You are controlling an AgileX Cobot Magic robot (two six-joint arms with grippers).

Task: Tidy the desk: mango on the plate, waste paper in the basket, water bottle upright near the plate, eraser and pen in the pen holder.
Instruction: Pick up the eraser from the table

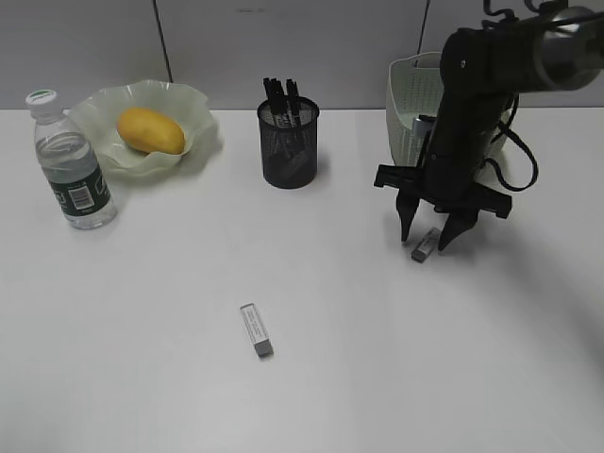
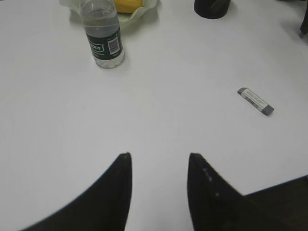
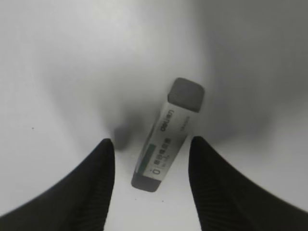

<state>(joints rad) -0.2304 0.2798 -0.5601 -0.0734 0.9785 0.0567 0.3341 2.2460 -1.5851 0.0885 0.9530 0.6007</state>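
The yellow mango [image 1: 151, 130] lies in the pale green ruffled plate [image 1: 203, 118]. Left of the plate, the water bottle [image 1: 74, 165] stands upright. Dark pens stick out of the black mesh pen holder [image 1: 289, 146]. My right gripper [image 1: 426, 240] points down, open, straddling a grey-ended eraser [image 1: 424, 246]; in the right wrist view the eraser [image 3: 168, 134] lies between the fingers with a gap on each side. A second eraser [image 1: 256, 330] lies on the desk near the front. My left gripper [image 2: 160, 155] is open over bare desk. The waste paper is out of view.
The sage-green basket [image 1: 406, 94] stands at the back right, partly behind the right arm. In the left wrist view the water bottle [image 2: 103, 36] is far ahead to the left and the second eraser [image 2: 255, 101] to the right.
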